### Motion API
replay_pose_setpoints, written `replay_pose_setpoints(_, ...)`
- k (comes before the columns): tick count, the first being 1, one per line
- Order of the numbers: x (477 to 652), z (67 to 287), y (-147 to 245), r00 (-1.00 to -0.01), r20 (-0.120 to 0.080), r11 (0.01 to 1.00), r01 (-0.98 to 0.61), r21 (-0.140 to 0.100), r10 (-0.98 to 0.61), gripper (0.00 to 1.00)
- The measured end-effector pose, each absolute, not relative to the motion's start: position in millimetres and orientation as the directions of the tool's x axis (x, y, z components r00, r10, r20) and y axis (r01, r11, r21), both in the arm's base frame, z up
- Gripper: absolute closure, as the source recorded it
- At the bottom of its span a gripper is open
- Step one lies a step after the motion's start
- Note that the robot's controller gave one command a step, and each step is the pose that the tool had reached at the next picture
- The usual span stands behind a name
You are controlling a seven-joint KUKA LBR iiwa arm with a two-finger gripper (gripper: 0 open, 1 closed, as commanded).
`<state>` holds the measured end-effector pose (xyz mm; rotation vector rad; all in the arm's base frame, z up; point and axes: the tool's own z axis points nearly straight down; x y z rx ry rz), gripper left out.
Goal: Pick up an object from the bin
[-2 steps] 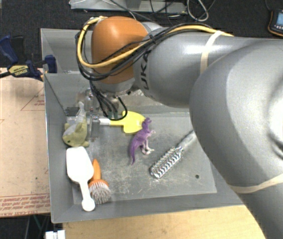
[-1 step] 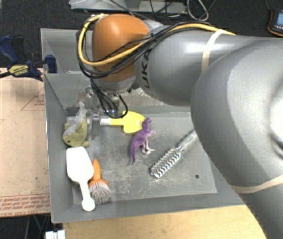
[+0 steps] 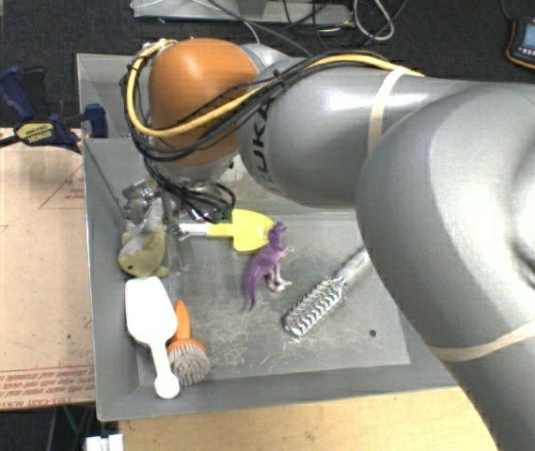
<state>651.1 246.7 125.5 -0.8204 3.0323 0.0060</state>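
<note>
- Camera view: the gripper (image 3: pixel 151 216) is hanging over an olive lump (image 3: pixel 143 254) by the bin's (image 3: pixel 248 350) left wall; whether it is apart or together, I cannot tell.
- A yellow scoop (image 3: pixel 245 230), purple dinosaur (image 3: pixel 267 266), silver brush (image 3: pixel 322 301) and white scoop (image 3: pixel 148 314) are lying around it.

Lumpy olive-green thing (image 3: pixel 142 256), flat on the bin (image 3: pixel 239 346) floor near its left wall.

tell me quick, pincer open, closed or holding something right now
Pincer: cannot be told, open or closed; it is down just above an olive-green lumpy thing at the left side of the bin.
</note>
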Motion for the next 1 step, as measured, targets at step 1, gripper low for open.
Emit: replay_pose_setpoints(1,646.6,144.2,242.5,-0.865,-0.006,0.865,-0.502,0.002,-0.502,0.00)
